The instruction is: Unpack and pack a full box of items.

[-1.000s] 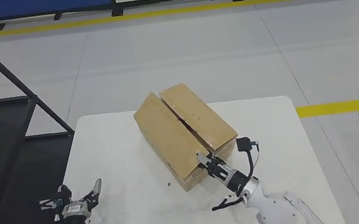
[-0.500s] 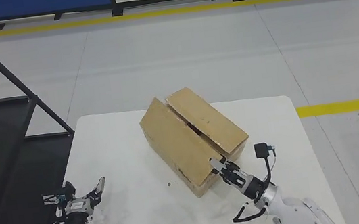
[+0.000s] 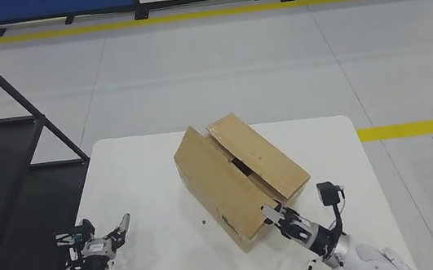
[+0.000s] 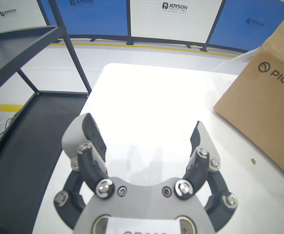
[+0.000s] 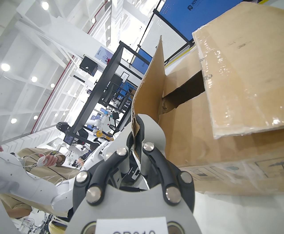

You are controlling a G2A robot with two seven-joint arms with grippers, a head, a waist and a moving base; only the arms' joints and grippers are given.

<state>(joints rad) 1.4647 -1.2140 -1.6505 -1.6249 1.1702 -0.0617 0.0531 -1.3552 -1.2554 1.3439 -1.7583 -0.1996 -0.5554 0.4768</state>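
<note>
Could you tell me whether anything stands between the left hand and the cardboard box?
Nothing sizeable does. Between the open left hand and the brown cardboard box lies the white table, with one tiny dark speck near the box's base. The right hand is shut on a raised flap.

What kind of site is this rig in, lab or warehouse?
Probably a robotics test hall, not a warehouse: blue and white partition panels fence the bay, a yellow floor line marks it, and one white table carries a cardboard box.
</note>
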